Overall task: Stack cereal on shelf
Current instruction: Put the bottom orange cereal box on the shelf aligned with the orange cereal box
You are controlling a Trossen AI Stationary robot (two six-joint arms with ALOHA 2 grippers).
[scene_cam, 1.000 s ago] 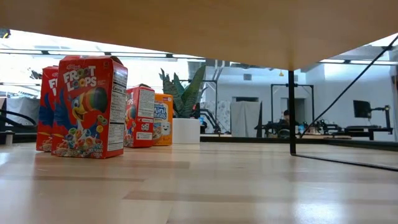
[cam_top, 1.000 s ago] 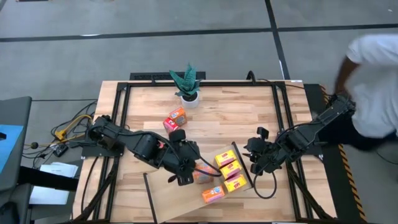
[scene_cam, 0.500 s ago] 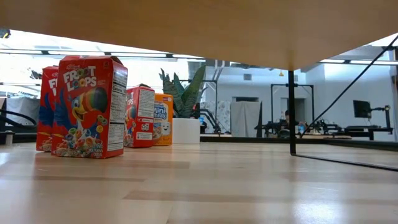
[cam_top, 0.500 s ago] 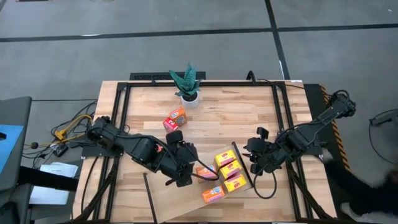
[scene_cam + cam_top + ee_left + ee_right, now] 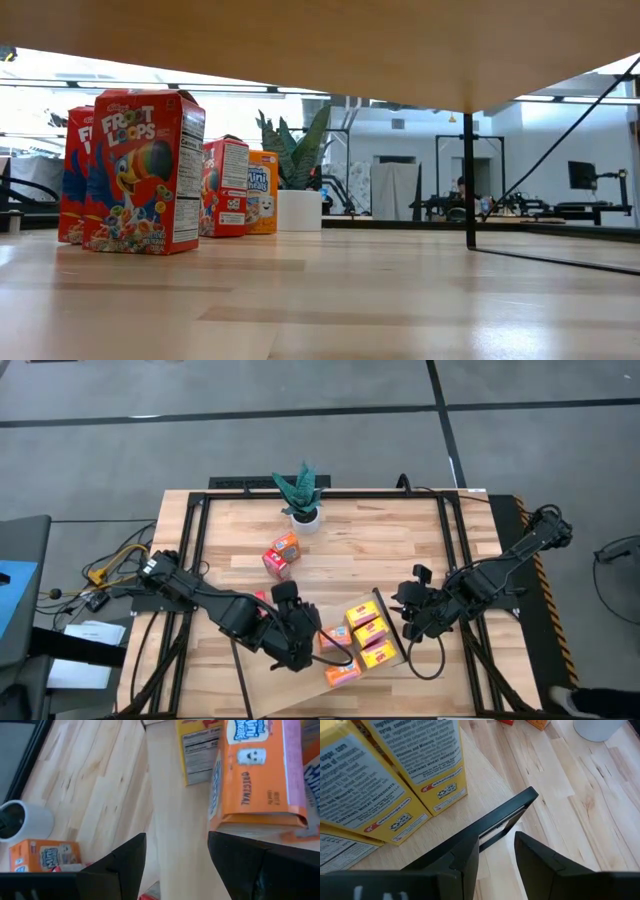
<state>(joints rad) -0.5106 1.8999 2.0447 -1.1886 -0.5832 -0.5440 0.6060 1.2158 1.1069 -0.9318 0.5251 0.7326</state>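
The shelf [image 5: 285,690] is a light board at the near middle of the table; the low view looks under it [image 5: 320,40]. Yellow cereal boxes [image 5: 366,624] and an orange one [image 5: 342,673] stand on its right part. Another orange box [image 5: 330,635] stands just beyond my left gripper [image 5: 310,645], which is open with bare board between its fingers [image 5: 175,840]. My right gripper [image 5: 404,620] is open at the far end of the shelf's right-hand black rail [image 5: 512,812]. Four more boxes [image 5: 283,550] stand on the tabletop. My left gripper has one finger [image 5: 235,855] right in front of the orange box's bottom edge [image 5: 257,822]; whether it touches the box, I cannot tell. My right gripper has one finger [image 5: 462,865] over the rail where it runs past; whether it touches the rail, I cannot tell.
A potted plant [image 5: 303,500] stands at the table's far middle. Red and orange boxes [image 5: 140,170] line up on the tabletop in the low view. A black frame [image 5: 330,490] borders the table. Cables [image 5: 115,565] lie off its left edge.
My left gripper has drawn back from the orange box toward the near side and sunk a little; the box now shows more fully on the shelf. A person at the table's right edge has mostly left the high view.
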